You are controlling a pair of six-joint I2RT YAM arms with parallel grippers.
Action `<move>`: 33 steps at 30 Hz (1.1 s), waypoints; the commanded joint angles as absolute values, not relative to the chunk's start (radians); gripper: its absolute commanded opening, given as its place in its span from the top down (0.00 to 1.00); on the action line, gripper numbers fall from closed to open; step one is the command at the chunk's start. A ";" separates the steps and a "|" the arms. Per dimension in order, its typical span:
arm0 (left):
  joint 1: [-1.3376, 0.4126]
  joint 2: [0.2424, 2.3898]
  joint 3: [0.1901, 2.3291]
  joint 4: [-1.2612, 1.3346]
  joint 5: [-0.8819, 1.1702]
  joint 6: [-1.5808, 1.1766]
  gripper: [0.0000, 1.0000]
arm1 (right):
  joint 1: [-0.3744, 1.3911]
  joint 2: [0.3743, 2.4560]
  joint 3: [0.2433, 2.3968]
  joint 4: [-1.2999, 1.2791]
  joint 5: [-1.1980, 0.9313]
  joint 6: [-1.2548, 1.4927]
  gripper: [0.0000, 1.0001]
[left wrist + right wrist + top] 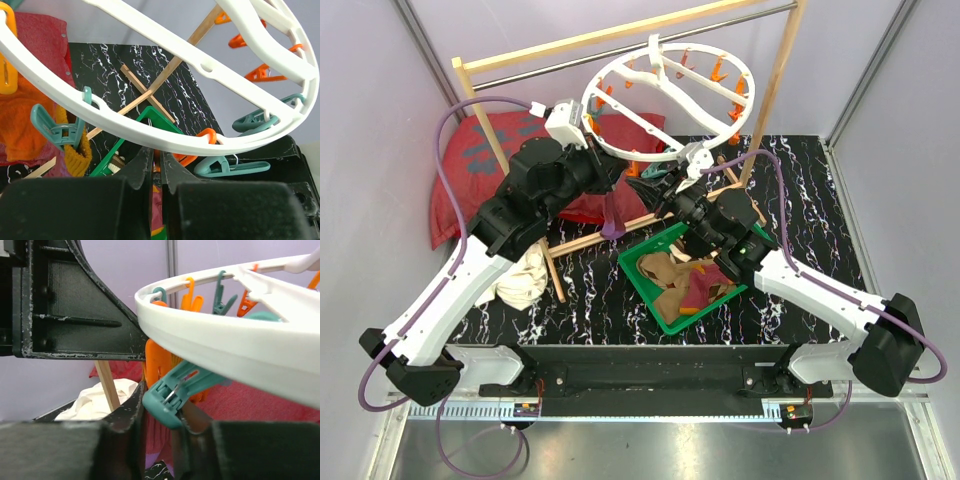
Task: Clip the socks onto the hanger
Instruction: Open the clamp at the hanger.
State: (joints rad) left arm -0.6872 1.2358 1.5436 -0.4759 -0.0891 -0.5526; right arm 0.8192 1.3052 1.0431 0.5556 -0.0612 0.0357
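Observation:
The white ring hanger [660, 100] hangs from the rack's bar; its rim crosses the left wrist view [125, 127] and the right wrist view [225, 345]. My left gripper [608, 185] [156, 155] is shut at an orange clip, just under the rim. My right gripper [672, 195] [162, 395] is shut on a teal clip [172, 397] below the rim. An orange sock [20, 125] hangs from a clip on the left. A brown-tan argyle sock [665, 270] lies in the basket.
A green basket [655, 310] with socks sits under the right arm. A white cloth [525, 275] lies by the left arm, with a red cushion [470, 150] behind. The wooden rack's posts [775, 90] and crossed feet [590, 240] stand around the hanger.

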 commanded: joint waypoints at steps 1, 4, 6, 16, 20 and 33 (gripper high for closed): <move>-0.690 1.236 1.592 -0.442 -0.058 -0.558 0.96 | 0.810 1.301 1.094 0.598 -0.094 0.012 0.85; -0.690 1.232 1.598 -0.442 -0.057 -0.558 0.87 | 0.810 1.299 1.091 0.586 -0.100 0.012 0.97; -0.690 1.226 1.601 -0.442 -0.061 -0.555 0.72 | 0.810 1.295 1.088 0.574 -0.100 0.009 1.00; -0.690 1.170 1.532 -0.338 -0.031 -0.517 0.35 | 0.810 1.298 1.089 0.555 -0.112 0.012 1.00; -0.690 1.189 1.522 -0.322 0.018 -0.506 0.30 | 0.810 1.301 1.092 0.552 -0.118 0.014 1.00; -0.698 1.223 1.508 -0.324 -0.031 -0.437 0.40 | 0.810 1.299 1.094 0.541 -0.120 0.014 1.00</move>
State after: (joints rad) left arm -0.6888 1.2076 1.5116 -0.3767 -0.0189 -0.4858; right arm 0.8074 1.3056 1.0538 0.5251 -0.0925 0.0235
